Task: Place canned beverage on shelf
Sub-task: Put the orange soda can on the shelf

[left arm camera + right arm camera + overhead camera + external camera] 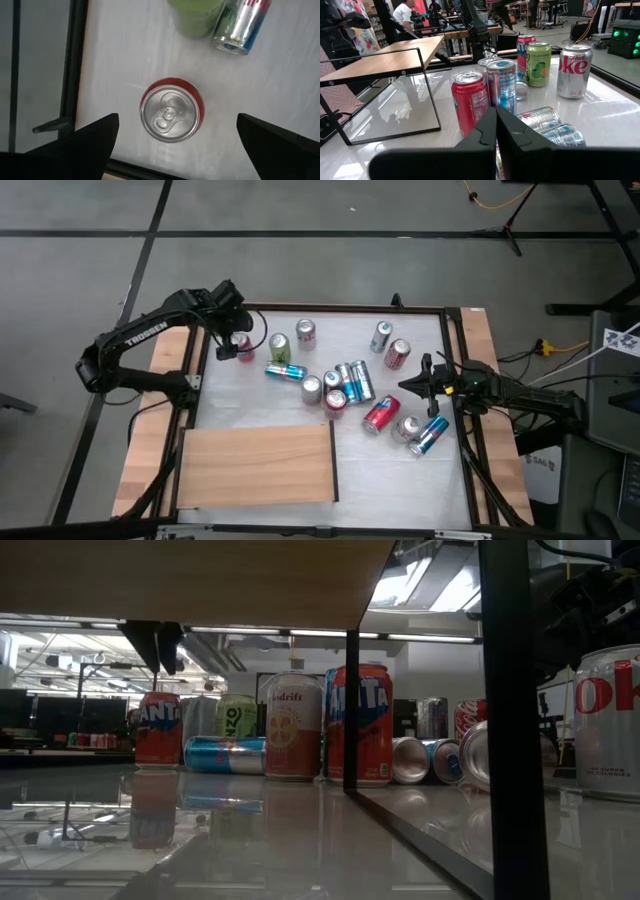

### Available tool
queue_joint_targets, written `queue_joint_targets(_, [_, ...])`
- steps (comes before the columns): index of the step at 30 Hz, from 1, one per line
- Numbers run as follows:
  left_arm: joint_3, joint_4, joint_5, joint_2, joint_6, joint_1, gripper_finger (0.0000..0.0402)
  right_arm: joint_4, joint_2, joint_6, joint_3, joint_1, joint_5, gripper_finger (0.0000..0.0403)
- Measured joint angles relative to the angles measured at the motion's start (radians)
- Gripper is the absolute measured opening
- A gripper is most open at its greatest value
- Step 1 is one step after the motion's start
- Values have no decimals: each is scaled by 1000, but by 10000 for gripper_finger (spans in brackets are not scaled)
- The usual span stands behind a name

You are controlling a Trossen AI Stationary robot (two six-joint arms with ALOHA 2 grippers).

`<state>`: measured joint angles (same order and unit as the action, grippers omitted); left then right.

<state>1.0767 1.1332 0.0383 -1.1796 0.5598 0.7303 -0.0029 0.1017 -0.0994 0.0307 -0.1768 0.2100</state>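
High view: fourteen cans [341, 379] on the white table [250, 400], all beyond the one wooden shelf [258, 463]. Left gripper [232, 346], jaws spread wide, hangs over a red Fanta can [243, 346]. Right gripper [408, 385] clenched, empty.

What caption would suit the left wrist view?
Left tool, fingers wide open, hovers above an upright red can on the white table.
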Motion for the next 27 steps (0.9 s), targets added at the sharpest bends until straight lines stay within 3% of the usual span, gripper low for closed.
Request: queue_joint_targets(27, [0,-2,30,-246,-7,1,395,0,0,0,0,0,0,3])
